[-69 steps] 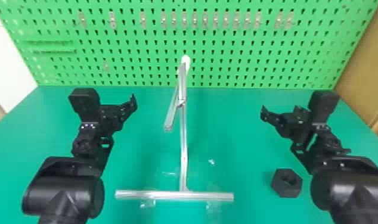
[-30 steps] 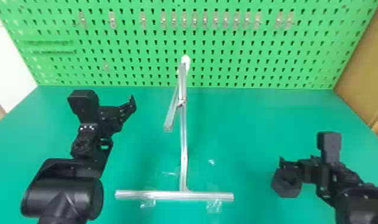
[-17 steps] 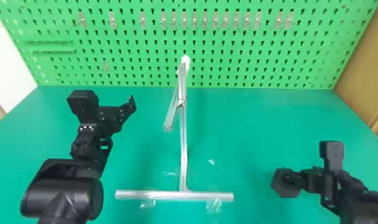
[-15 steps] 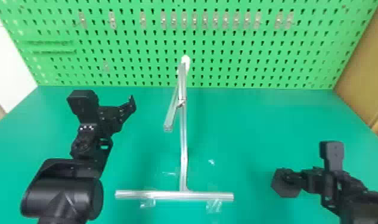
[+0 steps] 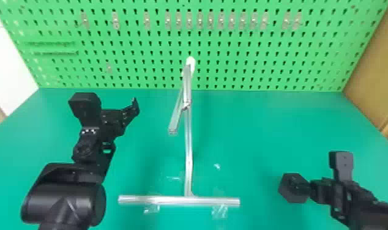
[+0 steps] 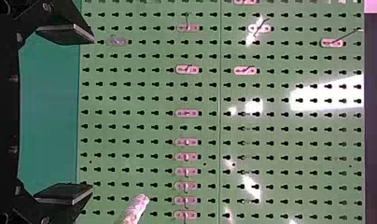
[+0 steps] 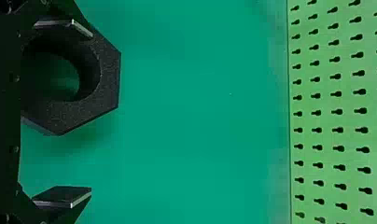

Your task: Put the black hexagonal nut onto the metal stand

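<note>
The black hexagonal nut (image 5: pixel 287 192) lies flat on the table, right of the metal stand (image 5: pixel 188 159). My right gripper (image 5: pixel 300 185) is low at the nut's right side, partly over it. In the right wrist view this gripper (image 7: pixel 90 113) stands open; one finger overlaps the nut (image 7: pixel 107 81) at its hole's rim, the other is off to the side over bare table. I cannot tell whether they touch. My left gripper (image 5: pixel 135 107) is parked left of the stand, above the table; in the left wrist view the gripper (image 6: pixel 89 114) is open and holds nothing.
A green pegboard (image 5: pixel 248 61) with small clips stands behind the green table (image 5: pixel 263 128). The stand's slanted bar (image 5: pixel 175 119) juts toward the front, and its long foot (image 5: pixel 159 200) lies crosswise near the front, with clear tape beside it.
Since the earliest frame, my right gripper has come forward and down to the nut; it is still moving slowly. The nut and left arm look unmoved.
</note>
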Action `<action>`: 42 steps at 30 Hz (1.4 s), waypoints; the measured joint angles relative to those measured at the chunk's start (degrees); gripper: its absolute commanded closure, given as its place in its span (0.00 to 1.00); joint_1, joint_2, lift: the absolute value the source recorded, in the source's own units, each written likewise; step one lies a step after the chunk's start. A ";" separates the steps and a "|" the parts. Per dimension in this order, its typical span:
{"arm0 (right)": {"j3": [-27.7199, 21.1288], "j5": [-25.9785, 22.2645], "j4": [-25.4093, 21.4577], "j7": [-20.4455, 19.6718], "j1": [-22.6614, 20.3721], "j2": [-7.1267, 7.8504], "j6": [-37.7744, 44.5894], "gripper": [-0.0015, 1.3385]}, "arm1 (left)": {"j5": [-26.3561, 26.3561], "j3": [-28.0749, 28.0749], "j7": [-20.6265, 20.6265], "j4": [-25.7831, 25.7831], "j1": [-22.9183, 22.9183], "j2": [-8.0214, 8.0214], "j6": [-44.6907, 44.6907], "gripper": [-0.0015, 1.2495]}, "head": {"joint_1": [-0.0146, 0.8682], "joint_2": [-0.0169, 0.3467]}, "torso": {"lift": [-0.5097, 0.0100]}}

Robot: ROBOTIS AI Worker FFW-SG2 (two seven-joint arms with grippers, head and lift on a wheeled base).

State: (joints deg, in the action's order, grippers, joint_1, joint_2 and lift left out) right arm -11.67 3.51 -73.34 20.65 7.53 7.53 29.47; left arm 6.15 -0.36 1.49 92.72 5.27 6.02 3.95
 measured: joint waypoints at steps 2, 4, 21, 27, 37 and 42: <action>-0.16 0.00 0.74 0.00 0.19 0.02 -0.52 0.11 | 0.00 0.00 0.00 0.00 0.00 0.01 0.00 0.13 | 0.80 0.27 | 0.98; -0.27 0.06 1.31 0.00 0.36 0.03 -0.92 0.11 | 0.00 0.00 0.00 0.00 0.00 0.02 0.00 0.13 | 0.80 0.27 | 0.98; -0.67 0.53 3.88 0.06 0.91 0.08 -2.45 0.13 | 0.08 0.01 0.00 0.00 -0.08 0.01 -0.09 0.13 | 0.80 0.27 | 0.98; -0.66 0.53 4.12 0.09 0.90 0.03 -2.48 0.15 | 0.09 0.00 0.00 0.00 -0.09 0.03 -0.16 0.13 | 0.80 0.27 | 0.98; -0.63 0.51 4.19 0.29 0.74 -0.05 -2.35 0.40 | 0.10 0.01 0.00 0.00 -0.09 -0.01 -0.25 0.13 | 0.80 0.27 | 0.98; -0.55 0.57 4.24 0.88 0.83 -0.05 -2.01 0.52 | 0.11 0.01 0.00 0.00 -0.09 0.00 -0.26 0.13 | 0.80 0.27 | 0.98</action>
State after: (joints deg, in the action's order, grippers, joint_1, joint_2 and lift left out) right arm -12.22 4.09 -69.09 21.54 8.36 7.48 27.45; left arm 6.26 -0.35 1.49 92.72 5.18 6.02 3.69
